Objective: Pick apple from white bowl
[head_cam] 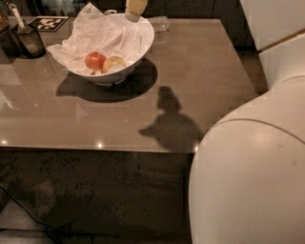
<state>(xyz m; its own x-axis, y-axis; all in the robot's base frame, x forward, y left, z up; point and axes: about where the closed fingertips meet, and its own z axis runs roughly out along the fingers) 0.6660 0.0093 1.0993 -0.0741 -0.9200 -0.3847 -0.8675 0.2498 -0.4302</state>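
Observation:
The white bowl point(138, 47) stands at the back left of the grey table, with crumpled white paper over its far side. The red apple point(95, 61) lies inside it at the left, next to a pale round piece point(113, 63). My gripper point(135, 9) shows only as a pale yellowish end at the top edge of the camera view. It hangs over the bowl's far rim, above and to the right of the apple, and is not touching it.
My arm's large white body point(257, 167) fills the right side and casts a shadow on the table point(200, 71). A dark cup with a utensil point(28, 39) and a black-and-white tag card point(47, 23) sit at the back left. A clear plastic item point(159, 23) lies behind the bowl.

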